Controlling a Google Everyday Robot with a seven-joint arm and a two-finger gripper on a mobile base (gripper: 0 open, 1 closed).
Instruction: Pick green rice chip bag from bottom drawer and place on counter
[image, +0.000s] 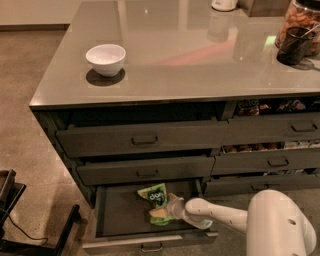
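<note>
- A small, crinkled bright green snack bag (153, 194) with white rounded lettering is seen lying in the pulled-out, wide dark grey bottom drawer (117, 215), right of its middle; green is also shown at the bag's lower end.
- The white arm's gripper (168, 212) is placed at the bag's lower right edge; it is open.
- A round white bowl (105, 58) is seen on the glossy grey-beige counter (200, 70), well apart from the bag.

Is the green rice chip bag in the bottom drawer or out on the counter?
In: the green rice chip bag lies inside the open bottom drawer, end effector right at it.
</note>
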